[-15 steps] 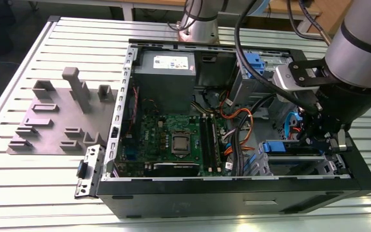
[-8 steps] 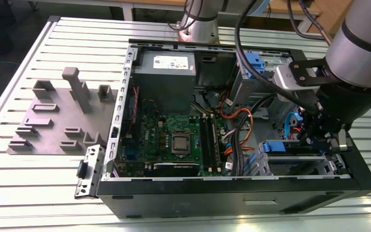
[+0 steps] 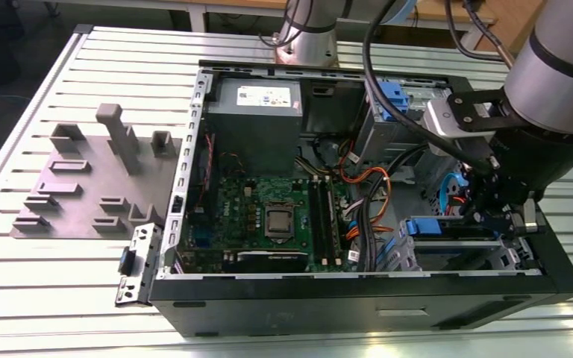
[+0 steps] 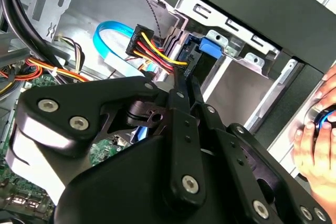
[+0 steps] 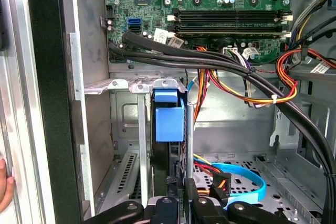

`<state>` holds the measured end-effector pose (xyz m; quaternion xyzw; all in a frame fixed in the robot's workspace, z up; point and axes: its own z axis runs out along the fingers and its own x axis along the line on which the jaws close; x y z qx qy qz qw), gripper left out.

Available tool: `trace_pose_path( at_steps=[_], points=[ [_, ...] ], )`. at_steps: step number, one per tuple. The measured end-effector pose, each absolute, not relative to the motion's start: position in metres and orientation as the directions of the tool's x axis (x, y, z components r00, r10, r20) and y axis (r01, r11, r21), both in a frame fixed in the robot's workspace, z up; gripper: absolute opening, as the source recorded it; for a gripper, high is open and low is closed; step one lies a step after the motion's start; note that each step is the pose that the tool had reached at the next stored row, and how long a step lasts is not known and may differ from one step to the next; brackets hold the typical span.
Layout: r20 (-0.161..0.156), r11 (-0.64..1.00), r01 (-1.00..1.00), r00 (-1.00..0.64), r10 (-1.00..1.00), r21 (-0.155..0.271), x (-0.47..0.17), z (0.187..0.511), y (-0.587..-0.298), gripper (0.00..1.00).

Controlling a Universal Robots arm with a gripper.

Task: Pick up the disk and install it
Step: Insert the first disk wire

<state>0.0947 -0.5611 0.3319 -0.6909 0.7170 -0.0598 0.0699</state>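
The silver-metal disk in its blue plastic carrier frame point(image 5: 169, 116) stands edge-on in the grey drive bay point(image 5: 131, 85), directly ahead of the black gripper point(image 5: 181, 203). Finger state: nearly closed. Step judged: insertion, requiring straight, aligned seating pressure.

ARM: single arm reaching down from the exterior view's upper right, wrist vertical | PINCER point(image 3: 501, 220): pointed downward, black linkage bodies close together in both wrist views, nearly closed | PERSON: hand point(image 4: 317, 148) at frame edge in second wrist view, fingers curled; fingertip point(image 5: 4, 184) in first wrist view
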Motion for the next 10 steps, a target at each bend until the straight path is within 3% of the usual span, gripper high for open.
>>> trace_pose_path(
  at_steps=[10],
  points=[
    [-0.018, 0.049, -0.982, -0.047, -0.999, -0.182, 0.0951, 0.3305, -0.5612, 0.16]
  ],
)
